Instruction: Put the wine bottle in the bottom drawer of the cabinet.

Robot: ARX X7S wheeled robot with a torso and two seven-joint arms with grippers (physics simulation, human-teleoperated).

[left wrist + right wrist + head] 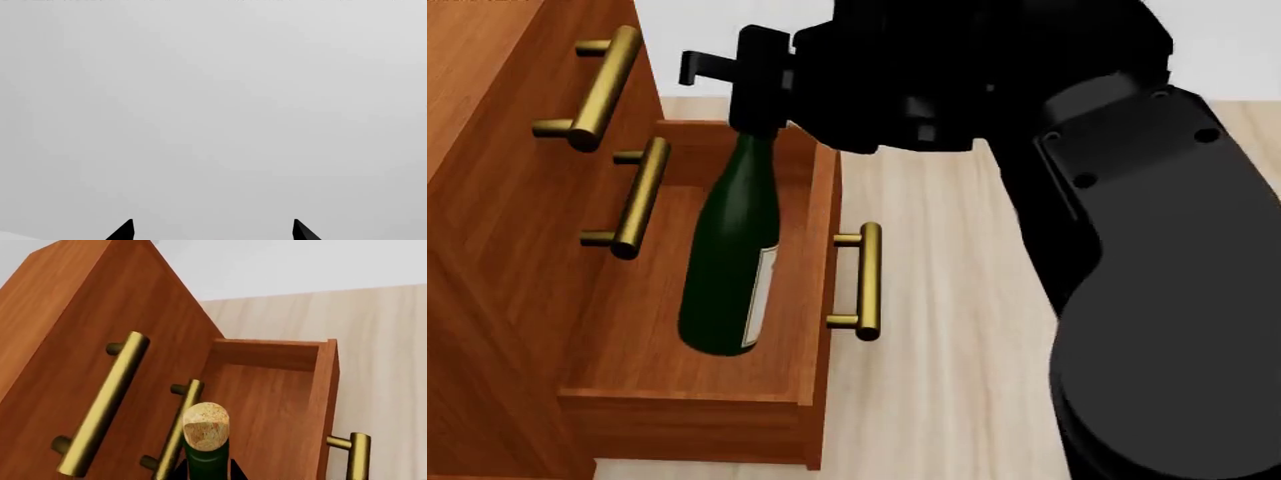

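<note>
Your right gripper [758,110] has jaws clamped on neck of wine bottle [731,255], just below cork [205,426]. Bottle hangs tilted over open bottom drawer [822,270] of cabinet [494,230]; can't tell if base touches drawer floor. Two upper drawer fronts shut, brass handles [594,85] left of bottle. Left gripper [213,231]: jaws spread wide, nothing between, facing blank grey.
</note>
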